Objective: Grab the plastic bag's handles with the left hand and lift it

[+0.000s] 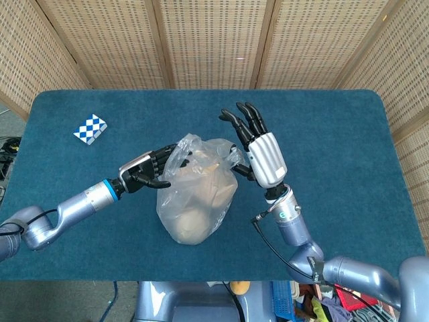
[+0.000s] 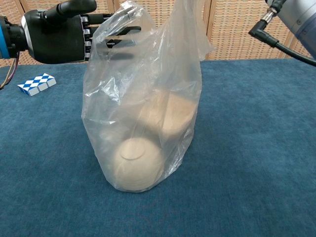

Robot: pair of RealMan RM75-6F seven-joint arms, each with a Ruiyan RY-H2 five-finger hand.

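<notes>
Blue-and-white checkered block point(image 1: 90, 127) far left on the blue tabletop point(image 1: 348, 134), well apart from everything else. Left hand point(image 1: 149, 170) reaches in from the left at the top of the bag, fingers point(image 2: 111, 30) straight and spread, poking into the bag's left handle loop, not closed on it. Clear plastic bag point(image 1: 196, 188) stands upright mid-tabletop, handles up; inside it are rounded tan bowl-like things point(image 2: 136, 165), one low at the front showing a ring base, more behind it, exact count unclear through the plastic. Right hand point(image 1: 258, 147) just beside the bag's right top edge, fingers apart and pointing away from the camera; whether the thumb pinches the right handle is hidden by the plastic, cannot tell. Wicker screen point(image 1: 214, 40) behind the tabletop.
</notes>
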